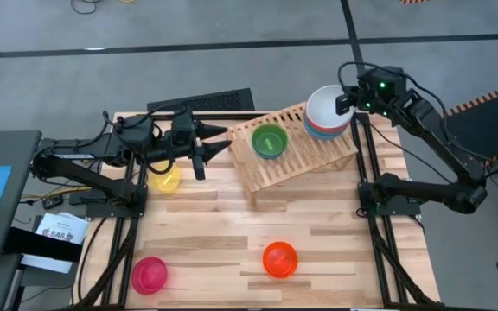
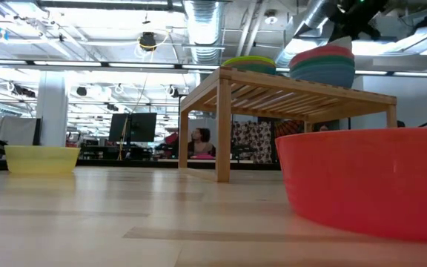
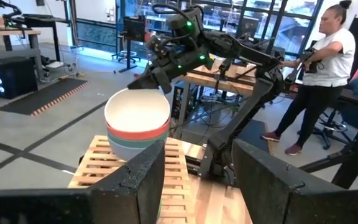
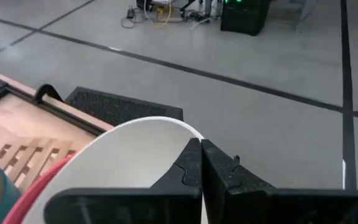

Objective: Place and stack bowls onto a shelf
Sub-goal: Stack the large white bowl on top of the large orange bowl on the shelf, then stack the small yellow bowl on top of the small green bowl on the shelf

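The wooden slatted shelf [image 1: 294, 160] stands at the table's far middle. On it sit a green bowl [image 1: 269, 141] and, at its far right corner, a stack of bowls [image 1: 325, 117] with a white bowl [image 3: 137, 111] on top of red, teal and blue ones. My right gripper [image 1: 346, 100] is at the stack's right side, shut on the white bowl. My left gripper [image 1: 211, 143] hovers open just left of the shelf, pointing toward it. A yellow bowl [image 1: 164, 180], a pink bowl [image 1: 150, 274] and an orange bowl [image 1: 280, 259] rest on the tabletop. My right gripper pinches the white bowl's rim [image 4: 179, 132] on its right side between its two fingers [image 4: 191, 163]. The fingers come from the table's right, slanting down. The bowl sits nested on top of the stack on the shelf.
The yellow bowl lies under my left arm near the table's left edge. The pink and orange bowls lie near the near edge, with bare table between them and the shelf. A person [image 3: 319, 74] stands beyond the table's right side.
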Robot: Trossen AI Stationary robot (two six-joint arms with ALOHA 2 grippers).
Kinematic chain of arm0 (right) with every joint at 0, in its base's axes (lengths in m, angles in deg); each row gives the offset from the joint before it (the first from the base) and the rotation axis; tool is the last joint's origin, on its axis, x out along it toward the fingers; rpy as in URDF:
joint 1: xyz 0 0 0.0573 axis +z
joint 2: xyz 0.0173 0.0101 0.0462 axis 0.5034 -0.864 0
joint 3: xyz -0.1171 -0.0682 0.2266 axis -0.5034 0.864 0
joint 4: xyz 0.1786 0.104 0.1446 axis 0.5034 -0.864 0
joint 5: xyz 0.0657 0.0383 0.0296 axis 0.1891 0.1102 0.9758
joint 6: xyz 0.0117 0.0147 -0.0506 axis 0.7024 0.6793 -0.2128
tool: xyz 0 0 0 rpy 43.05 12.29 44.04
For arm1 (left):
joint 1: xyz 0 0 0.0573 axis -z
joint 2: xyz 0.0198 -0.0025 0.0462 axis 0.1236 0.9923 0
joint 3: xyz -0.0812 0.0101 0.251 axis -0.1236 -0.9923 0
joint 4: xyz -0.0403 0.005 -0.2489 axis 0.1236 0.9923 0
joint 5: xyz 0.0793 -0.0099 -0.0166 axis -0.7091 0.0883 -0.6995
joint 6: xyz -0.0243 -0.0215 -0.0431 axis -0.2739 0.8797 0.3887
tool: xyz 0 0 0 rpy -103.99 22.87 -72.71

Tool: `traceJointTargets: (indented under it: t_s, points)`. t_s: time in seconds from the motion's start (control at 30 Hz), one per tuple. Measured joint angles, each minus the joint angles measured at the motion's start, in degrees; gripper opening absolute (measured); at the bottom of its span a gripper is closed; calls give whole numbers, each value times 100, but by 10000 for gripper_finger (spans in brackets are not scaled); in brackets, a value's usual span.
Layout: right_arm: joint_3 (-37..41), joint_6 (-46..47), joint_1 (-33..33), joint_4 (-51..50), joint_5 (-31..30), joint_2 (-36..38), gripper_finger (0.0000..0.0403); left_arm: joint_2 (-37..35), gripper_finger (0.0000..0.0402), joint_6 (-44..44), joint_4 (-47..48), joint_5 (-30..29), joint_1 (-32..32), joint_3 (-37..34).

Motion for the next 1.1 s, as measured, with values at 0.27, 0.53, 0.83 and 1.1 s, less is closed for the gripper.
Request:
traceJointTargets:
  t_s: [0.27, 0.53, 0.83, 1.1]
  points:
    - [0, -7, 2, -109, -3, -187, 17, 0, 171, -2, 42, -21, 0, 0]
    - [0, -18, 7, -435, -161, -173, 17, 0, 171, -4, 246, -22, 0, 0]
    - [0, 90, 7, -384, -168, -173, 18, 0, 171, -4, 280, -29, 0, 0]
    - [0, 107, 363, 22, 71, -149, 17, -15, 171, -487, 292, -33, -18, 0]
